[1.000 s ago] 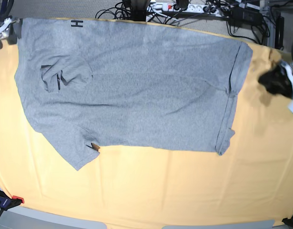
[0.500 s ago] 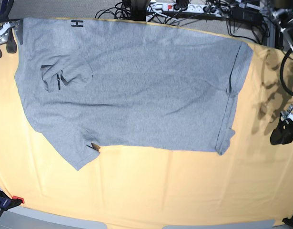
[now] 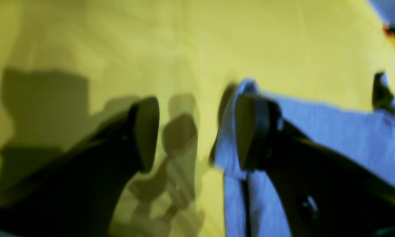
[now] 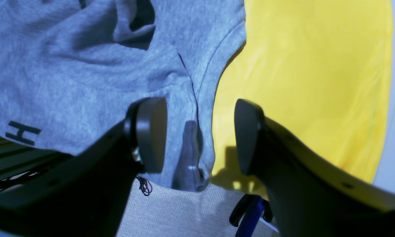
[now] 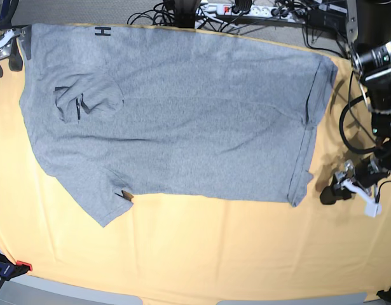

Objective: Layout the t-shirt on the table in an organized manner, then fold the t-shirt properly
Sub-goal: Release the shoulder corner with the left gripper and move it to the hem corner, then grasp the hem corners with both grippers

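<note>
T-shirt: heather-grey t-shirt (image 5: 176, 121) lies spread flat on the bench (image 5: 246, 254), which is covered in a pale yellow-orange cloth; a black "H" (image 5: 103, 31) shows at its far edge.
T-shirt detail: one sleeve (image 5: 87, 98) is folded over onto the body; small creases run across the chest.
Left gripper: left gripper (image 3: 197, 131) hovers low over the bench at the shirt's hem side, in the base view's right part (image 5: 332, 192).
Left fingers: spread apart, nothing between them. One finger (image 3: 146, 131) stands over bare cloth; the other finger (image 3: 251, 131) stands over the grey hem edge (image 3: 230, 141). View is blurred, so contact with the fabric cannot be told.
Right gripper: right gripper (image 4: 200, 135) sits at the shirt's corner near the bench edge, at the base view's upper left (image 5: 6, 51).
Right fingers: spread apart, holding nothing. One finger (image 4: 149, 135) is over grey fabric; the other finger (image 4: 247, 135) is over yellow cloth. The stitched shirt edge (image 4: 197, 98) runs between them.
Beyond the fingers: cables and a power strip (image 5: 236, 9) lie behind the bench's far edge.
</note>
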Action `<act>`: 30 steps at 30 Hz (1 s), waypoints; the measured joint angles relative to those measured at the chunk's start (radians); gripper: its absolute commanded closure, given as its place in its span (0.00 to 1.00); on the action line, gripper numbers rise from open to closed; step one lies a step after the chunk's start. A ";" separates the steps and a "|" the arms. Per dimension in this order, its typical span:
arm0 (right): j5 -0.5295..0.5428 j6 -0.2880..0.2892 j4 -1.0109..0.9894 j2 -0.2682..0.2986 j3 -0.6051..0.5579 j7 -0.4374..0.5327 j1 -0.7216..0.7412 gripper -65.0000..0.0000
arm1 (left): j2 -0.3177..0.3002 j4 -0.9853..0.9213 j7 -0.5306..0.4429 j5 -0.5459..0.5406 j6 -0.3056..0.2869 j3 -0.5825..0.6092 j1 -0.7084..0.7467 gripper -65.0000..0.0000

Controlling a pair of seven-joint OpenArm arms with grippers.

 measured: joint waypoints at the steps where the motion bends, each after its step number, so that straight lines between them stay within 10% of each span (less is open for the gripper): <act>1: 0.000 0.000 0.000 0.000 0.000 0.000 0.000 0.47 | 0.010 -0.010 -0.016 0.009 0.000 0.020 -0.013 0.39; 14: 0.000 0.000 0.000 0.000 0.000 0.003 0.000 0.47 | 0.126 -0.002 -0.238 0.254 0.143 0.134 0.005 0.39; 22: 0.000 0.000 0.000 0.000 0.000 0.005 0.003 0.47 | 0.118 -0.002 -0.005 0.015 -0.088 0.134 0.027 0.40; 30: -0.001 -0.001 0.000 -0.001 0.000 0.093 0.025 0.47 | 0.113 -0.008 -0.106 0.101 -0.020 0.134 0.033 1.00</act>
